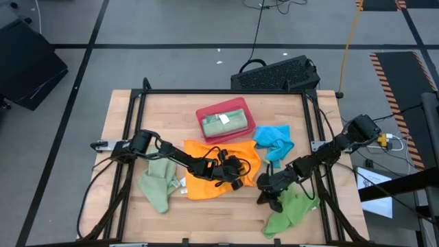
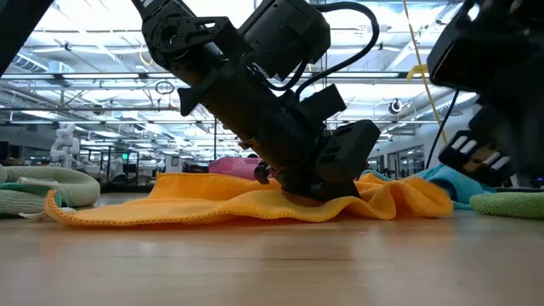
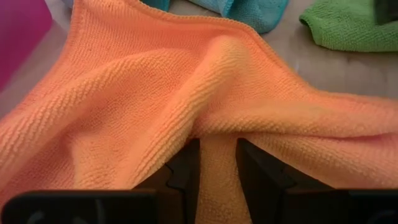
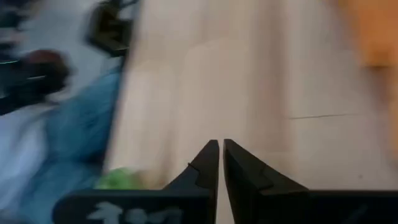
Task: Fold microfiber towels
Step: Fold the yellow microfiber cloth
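Orange towel (image 1: 212,171) is under the left tool's (image 3: 217,163) part-open fingers, spread flat on the desk (image 1: 123,123) around it. Right tool (image 4: 221,163) is clenched on nothing, bright green towel (image 1: 291,209) just beside it.

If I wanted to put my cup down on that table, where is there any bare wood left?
Bare wood lies along the table's far-left corner beside the red tray, and on the near strip between the sage green towel and the bright green towel. The middle is crowded: orange towel, blue towel, both arms.
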